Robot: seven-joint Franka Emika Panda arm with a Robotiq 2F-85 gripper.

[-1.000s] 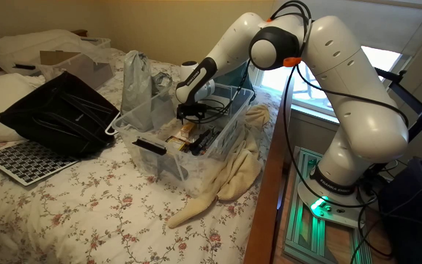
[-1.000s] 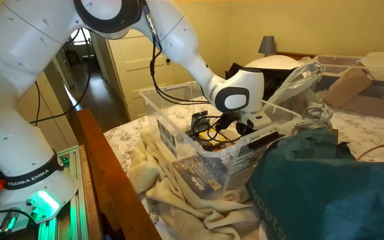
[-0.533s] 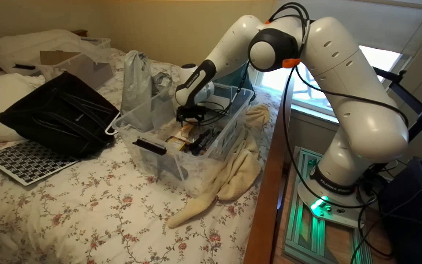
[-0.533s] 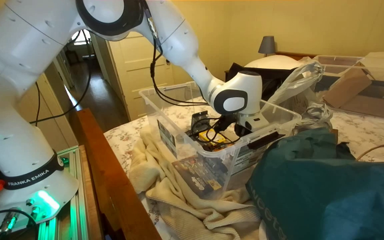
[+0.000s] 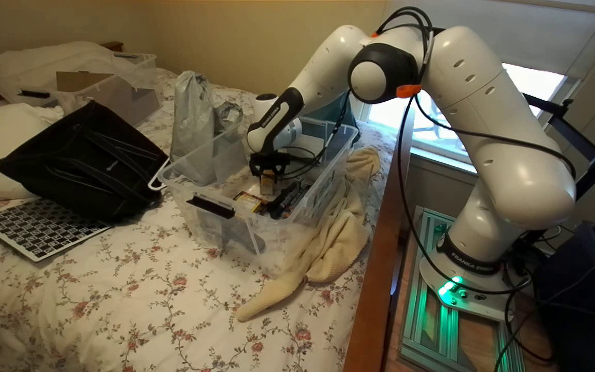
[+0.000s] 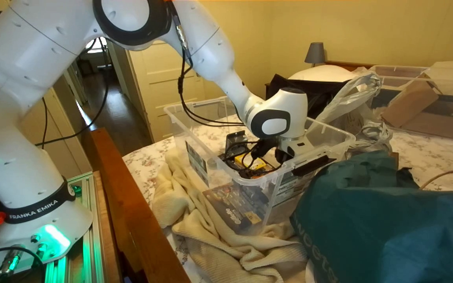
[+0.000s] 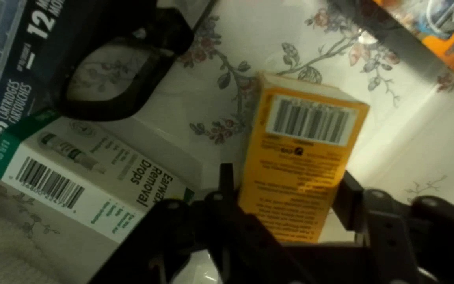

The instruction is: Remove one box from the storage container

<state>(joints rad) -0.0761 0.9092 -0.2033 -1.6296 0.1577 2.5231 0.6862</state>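
Note:
The box (image 7: 302,165), a yellow-orange carton with a barcode label on one end, stands between the gripper's (image 7: 287,177) two fingers in the wrist view. The right pad touches its side edge. By the left pad a thin gap seems to show, so whether both sides are gripped I cannot tell. In an exterior view the same box (image 5: 267,185) stands fairly upright inside the clear storage container (image 5: 189,225), directly under the gripper (image 5: 270,169). The gripper (image 6: 279,159) reaches down inside the container (image 6: 207,157) in an exterior view; its fingertips are hidden there.
Beside the box lie a white and green carton (image 7: 73,177), a dark cartridge pack (image 7: 18,59) and an orange pack (image 7: 453,47). Black items (image 5: 284,200) sit nearer the bed's edge. A blanket (image 5: 336,232), a grey plastic bag (image 5: 191,124) and a teal bag (image 6: 387,224) flank the container.
The gripper has come down slightly and its jaws have drawn in around the box. The box has turned from a slanted pose to a more upright one.

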